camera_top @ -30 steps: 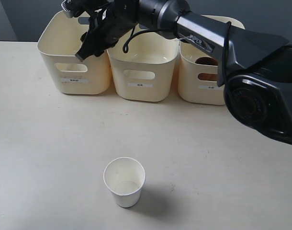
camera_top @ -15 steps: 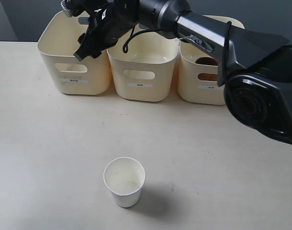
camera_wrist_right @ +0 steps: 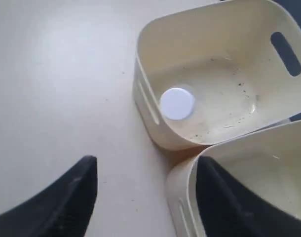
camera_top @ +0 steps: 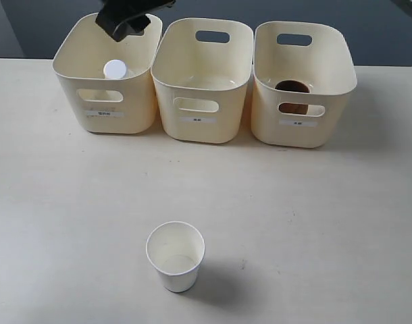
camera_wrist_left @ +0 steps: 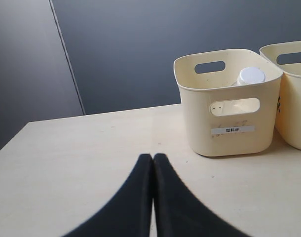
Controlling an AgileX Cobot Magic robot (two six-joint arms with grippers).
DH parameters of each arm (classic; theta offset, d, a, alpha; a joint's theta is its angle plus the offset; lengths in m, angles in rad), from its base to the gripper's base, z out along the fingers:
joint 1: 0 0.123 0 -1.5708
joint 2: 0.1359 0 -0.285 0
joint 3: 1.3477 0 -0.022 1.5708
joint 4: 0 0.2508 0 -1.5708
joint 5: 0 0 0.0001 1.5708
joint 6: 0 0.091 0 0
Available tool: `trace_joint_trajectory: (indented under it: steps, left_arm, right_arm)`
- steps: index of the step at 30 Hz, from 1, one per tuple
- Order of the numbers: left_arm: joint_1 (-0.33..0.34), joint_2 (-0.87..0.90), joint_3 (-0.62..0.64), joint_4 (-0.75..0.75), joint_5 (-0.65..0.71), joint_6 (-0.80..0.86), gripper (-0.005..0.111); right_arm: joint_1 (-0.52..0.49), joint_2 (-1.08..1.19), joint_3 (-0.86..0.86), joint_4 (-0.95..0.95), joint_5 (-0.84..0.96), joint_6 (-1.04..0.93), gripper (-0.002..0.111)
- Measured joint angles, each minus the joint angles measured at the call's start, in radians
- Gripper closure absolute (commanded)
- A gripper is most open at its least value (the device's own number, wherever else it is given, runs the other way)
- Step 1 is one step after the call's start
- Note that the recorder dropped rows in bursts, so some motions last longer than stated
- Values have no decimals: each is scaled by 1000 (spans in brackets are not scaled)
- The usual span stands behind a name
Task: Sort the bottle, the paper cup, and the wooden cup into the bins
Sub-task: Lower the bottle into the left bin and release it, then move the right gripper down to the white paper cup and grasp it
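The bottle (camera_top: 115, 69) stands inside the left bin (camera_top: 105, 111), only its white cap showing; the cap also appears in the left wrist view (camera_wrist_left: 251, 75) and the right wrist view (camera_wrist_right: 177, 103). In the right bin (camera_top: 300, 121) sits the wooden cup (camera_top: 293, 86). The middle bin (camera_top: 200, 115) holds nothing that I can see. The paper cup (camera_top: 175, 255) stands upright on the table, near the front. My right gripper (camera_top: 125, 17) (camera_wrist_right: 145, 165) hangs open and empty above the left bin's back rim. My left gripper (camera_wrist_left: 153, 157) is shut on nothing, well above the table, facing the left bin (camera_wrist_left: 229, 106).
The three bins stand side by side along the back of the cream table (camera_top: 314, 223). A dark wall (camera_wrist_left: 140, 49) rises behind the table. The middle bin's wall (camera_wrist_right: 249, 177) lies close beside one right finger (camera_wrist_right: 209, 182).
The right arm has pulled up and back, leaving most of the exterior view. The bottle's cap now shows inside the left bin. The paper cup has not moved.
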Motion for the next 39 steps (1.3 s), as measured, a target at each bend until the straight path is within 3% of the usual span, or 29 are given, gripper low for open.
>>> trace_joint_trajectory:
  steps: [10,17,27,39]
  left_arm:
    - [0,0,0,0,0,0,107]
    - [0,0,0,0,0,0,107]
    - [0,0,0,0,0,0,107]
    - [0,0,0,0,0,0,107]
  right_arm:
    - [146,-171,117,-7,62,66,51]
    - [232,-209,349,-71,60,66,51]
    - [240,-316,662,-17,66,71,52]
    - [242,-325,882,49,69,-37,52]
